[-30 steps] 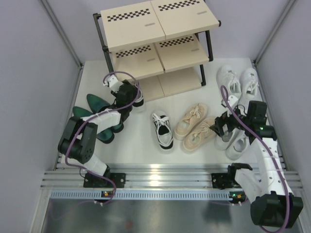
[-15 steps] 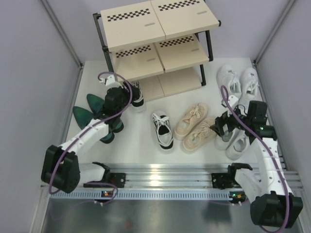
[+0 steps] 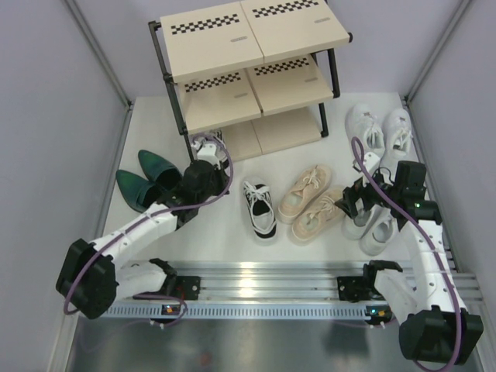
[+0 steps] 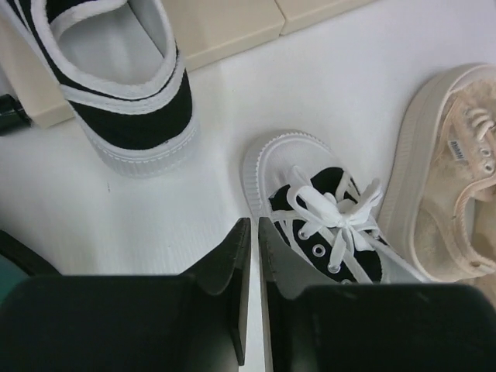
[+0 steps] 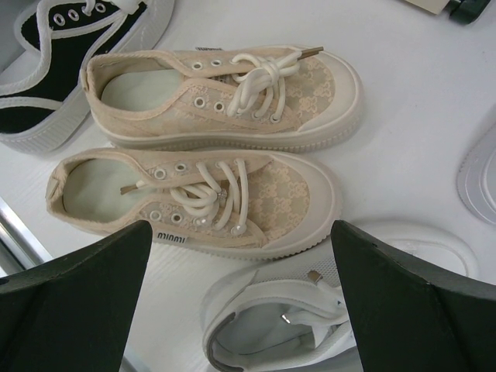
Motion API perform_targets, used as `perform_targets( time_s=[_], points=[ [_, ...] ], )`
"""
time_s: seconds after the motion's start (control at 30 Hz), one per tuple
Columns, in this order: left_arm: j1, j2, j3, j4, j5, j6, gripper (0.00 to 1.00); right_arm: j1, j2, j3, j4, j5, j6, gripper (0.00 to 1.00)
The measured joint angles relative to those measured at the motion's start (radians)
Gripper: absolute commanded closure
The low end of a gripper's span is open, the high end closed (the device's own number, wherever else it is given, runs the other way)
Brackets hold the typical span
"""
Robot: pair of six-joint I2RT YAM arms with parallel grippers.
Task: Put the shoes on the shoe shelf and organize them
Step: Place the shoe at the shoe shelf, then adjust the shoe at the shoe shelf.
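Green heels (image 3: 151,182) lie near the desk's (image 3: 225,232) left edge. My left end effector (image 4: 249,232), pressed together and empty, hovers between one black sneaker (image 4: 116,77), heel out at the front edge of the shelf's (image 3: 232,46) bottom board, and the second black sneaker (image 3: 259,208) mid-desk. I should keep it shut and push the first shoe farther in on the bottom board. The shelf's upper two boards show no shoes. The beige pair (image 5: 232,101) sits under my right end effector (image 5: 242,263), spread wide and holding nothing. White sneakers (image 3: 380,128) wait by the right edge.
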Motion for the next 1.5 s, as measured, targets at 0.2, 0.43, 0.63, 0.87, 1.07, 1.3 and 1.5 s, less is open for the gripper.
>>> perform_targets(
  time_s=[0.2,0.43,0.63,0.87,1.07,1.3,1.5],
  points=[
    [-0.015,0.138,0.016,-0.001,-0.011,0.107,0.95,0.0,0.0,0.0,0.0,0.0,-0.002,0.01],
    [-0.015,0.344,0.122,-0.008,-0.02,0.259,0.98,-0.001,0.0,0.0,0.0,0.0,-0.002,0.01],
    [-0.012,0.41,0.189,-0.005,-0.057,0.355,0.97,-0.002,0.001,-0.002,0.0,0.0,-0.002,0.01],
    [0.01,0.467,0.229,-0.009,-0.088,0.392,0.96,-0.002,0.002,-0.002,0.0,0.0,-0.002,0.01],
    [0.026,0.481,0.258,-0.022,-0.103,0.403,0.95,-0.002,0.002,-0.002,0.0,0.0,-0.002,0.01],
    [0.04,0.499,0.296,-0.051,-0.133,0.428,0.93,-0.002,0.002,-0.002,0.0,0.0,-0.002,0.01],
    [0.041,0.5,0.298,-0.058,-0.155,0.444,0.91,-0.002,0.002,-0.002,0.0,0.0,-0.002,0.01]
  ],
)
